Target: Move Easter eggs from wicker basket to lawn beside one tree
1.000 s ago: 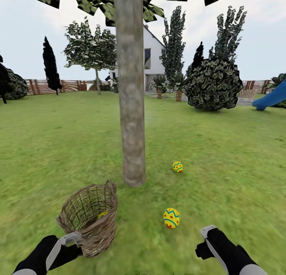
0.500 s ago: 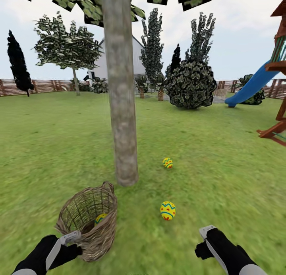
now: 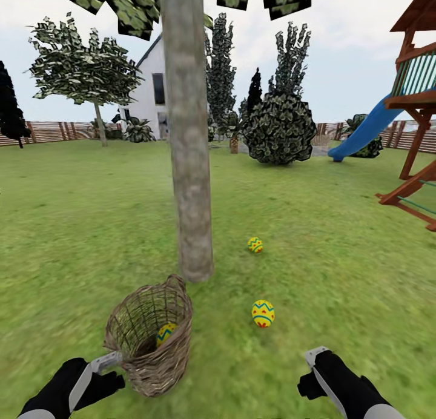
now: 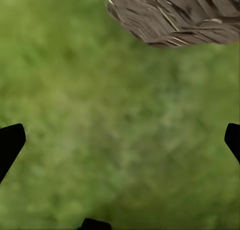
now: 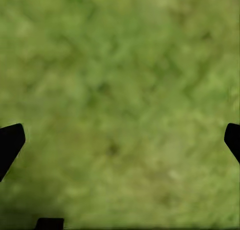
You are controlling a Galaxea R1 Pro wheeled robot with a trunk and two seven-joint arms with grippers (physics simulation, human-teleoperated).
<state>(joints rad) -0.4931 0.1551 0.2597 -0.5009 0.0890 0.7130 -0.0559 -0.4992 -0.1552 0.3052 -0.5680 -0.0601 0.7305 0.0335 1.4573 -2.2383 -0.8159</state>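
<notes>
The wicker basket [image 3: 151,341] stands on the lawn [image 3: 339,273] just in front of the tree [image 3: 191,164], tilted toward me, with one Easter egg [image 3: 165,333] inside. Two more eggs lie on the grass right of the trunk, one nearer [image 3: 263,313] and one farther [image 3: 255,244]. My left gripper [image 3: 112,373] hovers open beside the basket's near left side. In the left wrist view the basket's weave [image 4: 175,15] shows beyond the spread fingers [image 4: 11,142]. My right gripper [image 3: 309,370] is open over bare grass, its fingers [image 5: 11,142] wide apart.
A wooden play tower [image 3: 418,104] with a blue slide [image 3: 363,131] stands at the right. A round dark bush [image 3: 280,128], tall cypresses, a second leafy tree [image 3: 91,74], a white house [image 3: 148,86] and a wooden fence [image 3: 54,131] lie far back. Open grass surrounds me.
The whole view has swung to the right, bringing the play tower and slide into sight. The basket sits slightly further right in the picture. Both arms hold the same pose.
</notes>
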